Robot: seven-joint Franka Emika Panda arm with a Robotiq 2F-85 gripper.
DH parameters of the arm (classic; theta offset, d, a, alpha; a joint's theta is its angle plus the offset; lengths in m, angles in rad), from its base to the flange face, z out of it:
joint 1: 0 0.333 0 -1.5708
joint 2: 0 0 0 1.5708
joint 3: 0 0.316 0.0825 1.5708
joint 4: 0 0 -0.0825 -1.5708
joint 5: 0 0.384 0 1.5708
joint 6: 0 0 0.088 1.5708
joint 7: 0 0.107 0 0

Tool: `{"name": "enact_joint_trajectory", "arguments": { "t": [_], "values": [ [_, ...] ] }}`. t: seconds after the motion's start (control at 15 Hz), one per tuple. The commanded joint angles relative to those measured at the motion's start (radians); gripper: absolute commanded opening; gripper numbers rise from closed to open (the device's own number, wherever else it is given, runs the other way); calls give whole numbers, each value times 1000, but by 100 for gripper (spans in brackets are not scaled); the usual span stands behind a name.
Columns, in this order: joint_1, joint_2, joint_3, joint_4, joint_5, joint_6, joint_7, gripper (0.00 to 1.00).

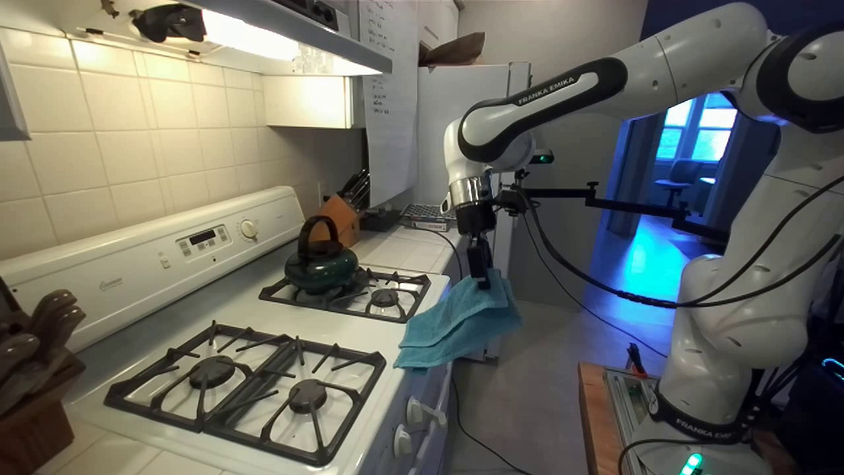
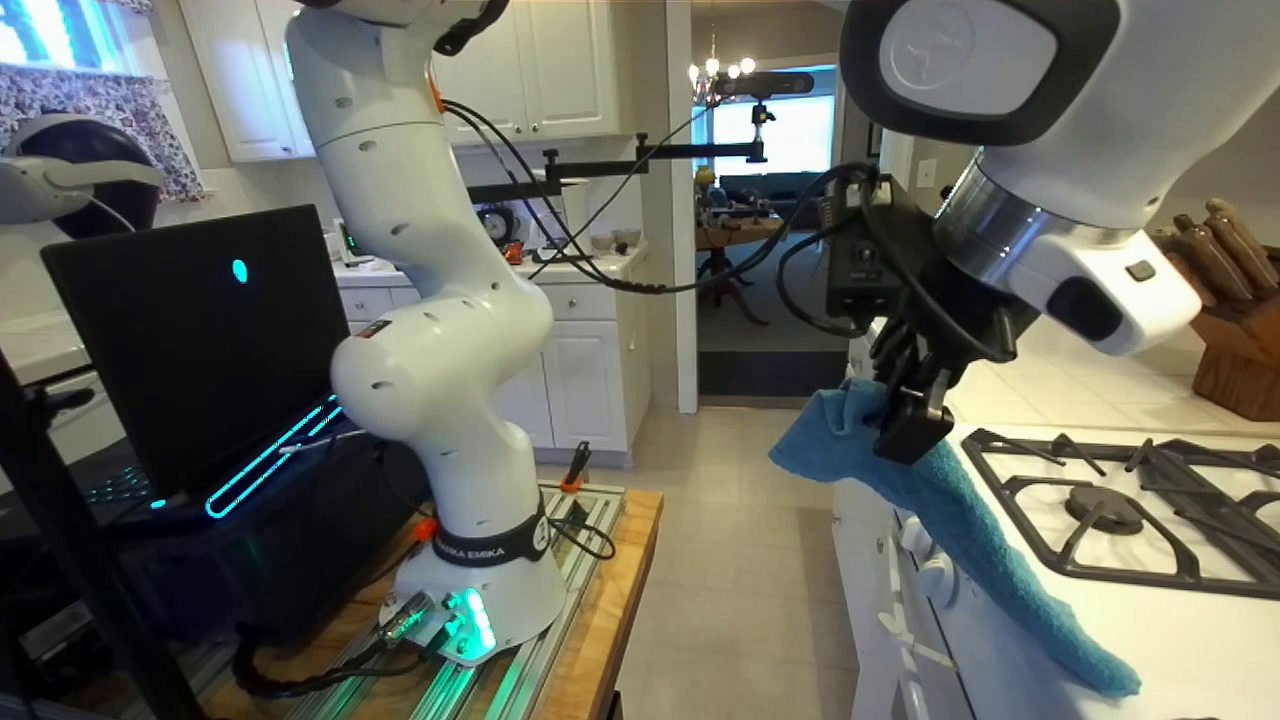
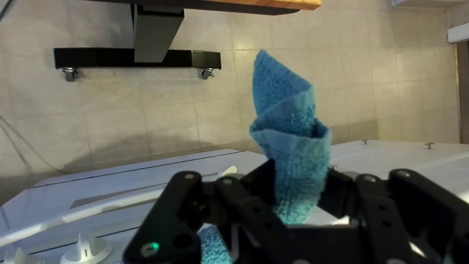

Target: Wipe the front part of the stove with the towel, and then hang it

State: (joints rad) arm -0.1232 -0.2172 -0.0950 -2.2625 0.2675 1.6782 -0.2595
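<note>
The teal-blue towel (image 1: 461, 323) hangs from my gripper (image 1: 484, 280) at the front edge of the white stove (image 1: 323, 330). In an exterior view the towel (image 2: 985, 530) slants from the gripper (image 2: 910, 430) down over the front edge of the stove top (image 2: 1190, 650). I cannot tell whether its lower end touches the surface. In the wrist view the towel (image 3: 300, 150) is bunched between the two black fingers of the gripper (image 3: 298, 183), and a folded corner sticks out beyond them. Part of it is hidden behind the gripper.
A dark green kettle (image 1: 322, 269) stands on the far burner grate. White knobs (image 1: 414, 410) and the oven handle (image 3: 91, 209) stick out from the stove front. Knife blocks (image 1: 339, 214) (image 1: 36, 402) stand at both ends. The range hood (image 1: 310, 33) overhangs the stove.
</note>
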Motion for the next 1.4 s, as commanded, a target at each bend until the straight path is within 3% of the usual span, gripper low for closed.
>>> {"name": "enact_joint_trajectory", "arguments": {
  "t": [0.0, 0.8, 1.33],
  "values": [
    [15, -47, -6, -20, -17, -13, 35, 3],
    [39, -110, 1, -37, -19, -10, 48, 3],
    [31, -54, -20, -42, -20, 92, 24, 3]
  ]
}}
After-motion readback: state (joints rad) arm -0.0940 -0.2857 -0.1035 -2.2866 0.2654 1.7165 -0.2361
